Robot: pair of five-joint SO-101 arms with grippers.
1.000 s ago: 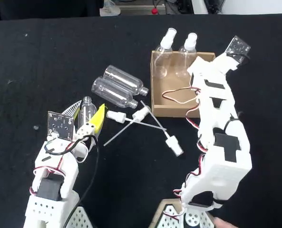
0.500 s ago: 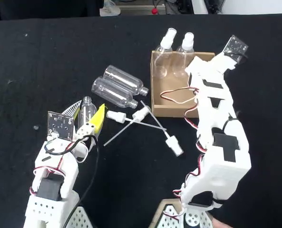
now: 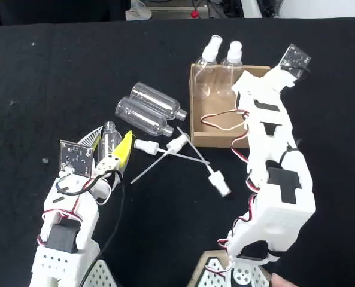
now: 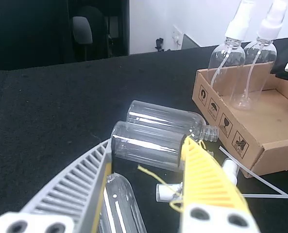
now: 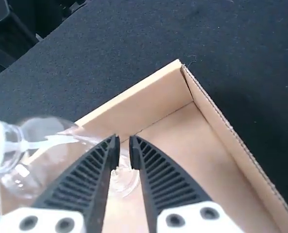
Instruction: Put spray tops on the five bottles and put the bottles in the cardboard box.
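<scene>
While the high view shows two capped bottles [image 3: 205,76] in the cardboard box [image 3: 213,142], left wrist shows my left gripper [image 4: 147,143] spread astride an uncapped bottle [image 4: 122,204], right wrist my right gripper [image 5: 124,141] pinched empty, so I'd clamp mid-body.

Black table [image 3: 57,60] w/ dark office chair [image 4: 84,29] behind it & white wall [image 4: 182,17] in bkgd.

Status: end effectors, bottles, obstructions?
Left end effector open around clear plastic bottle. Right end effector nearly shut over brown cardboard box. White spray tops loose.
</scene>
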